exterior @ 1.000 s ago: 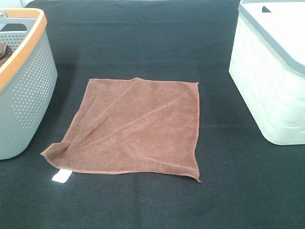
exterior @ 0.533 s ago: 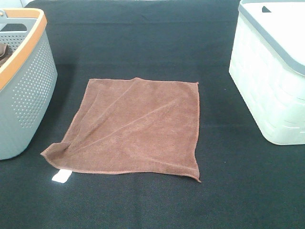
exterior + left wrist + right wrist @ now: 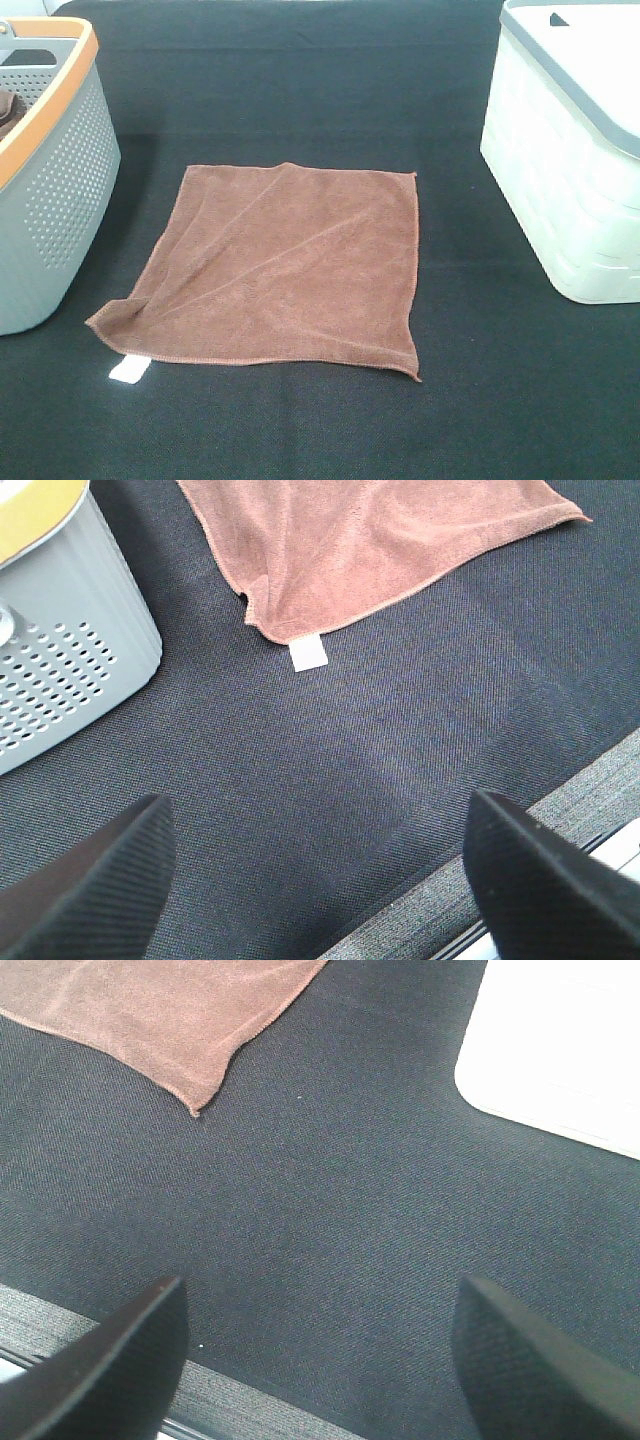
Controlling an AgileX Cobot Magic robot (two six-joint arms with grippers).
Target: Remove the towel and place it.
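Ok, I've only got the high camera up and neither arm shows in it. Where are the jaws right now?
Observer: The left gripper hangs over bare black mat near the table's front edge, jaws wide apart, holding nothing.
Operator: And the right one?
Observer: The right gripper is likewise empty with its jaws wide apart, short of the towel's near corner.
Operator: So nothing is touching the towel?
Observer: Nothing. In the left wrist view the white tag lies well ahead of the jaws, with bare mat between them.
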